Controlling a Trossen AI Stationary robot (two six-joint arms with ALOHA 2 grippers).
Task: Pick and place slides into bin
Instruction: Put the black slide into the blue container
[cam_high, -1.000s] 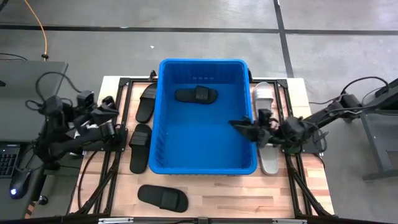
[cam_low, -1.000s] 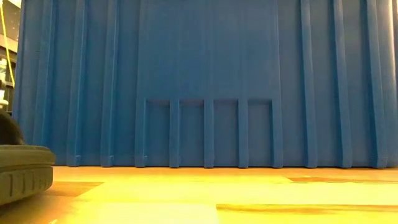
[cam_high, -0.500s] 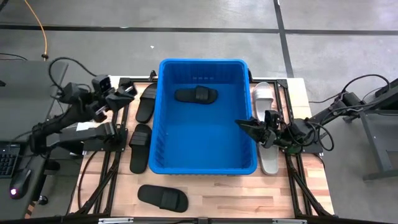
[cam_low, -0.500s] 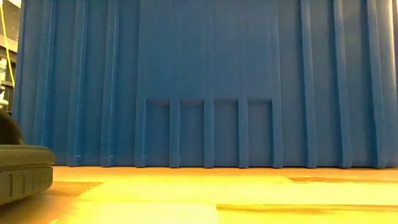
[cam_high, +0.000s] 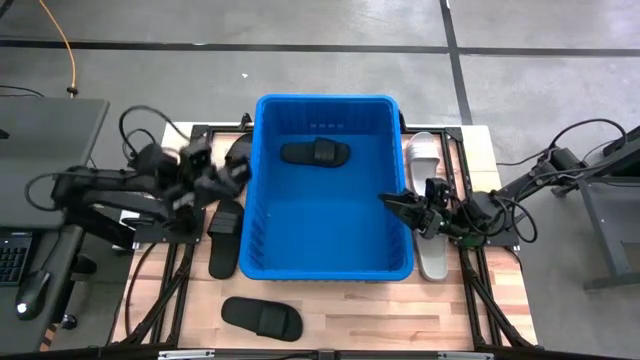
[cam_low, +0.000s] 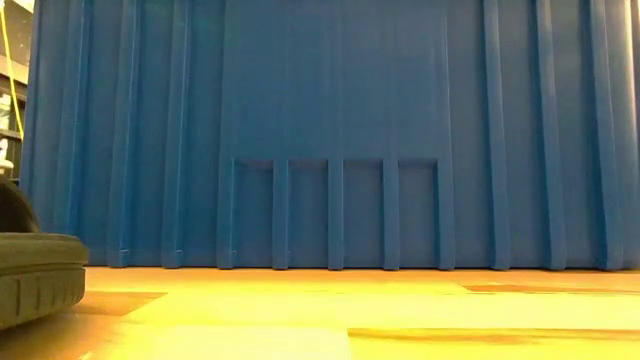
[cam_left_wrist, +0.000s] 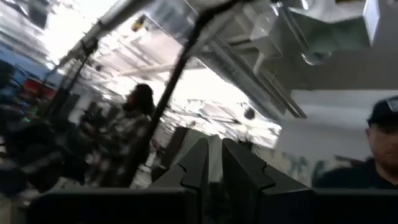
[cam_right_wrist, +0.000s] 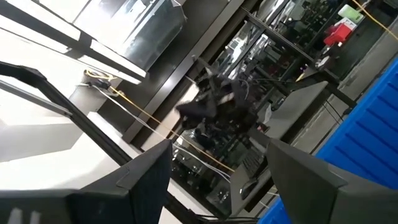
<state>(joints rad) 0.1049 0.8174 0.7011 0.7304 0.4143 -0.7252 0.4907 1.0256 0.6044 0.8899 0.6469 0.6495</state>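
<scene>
High view: blue bin (cam_high: 262, 235) w/ one black slide (cam_high: 315, 153) inside; left tool (cam_high: 238, 174) clenched empty, right tool (cam_high: 392, 200) released.

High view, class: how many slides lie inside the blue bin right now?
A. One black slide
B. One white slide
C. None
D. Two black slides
A: a single black slide lies on the floor of the bin, near its far wall; every other slide is on the table outside it.
</scene>
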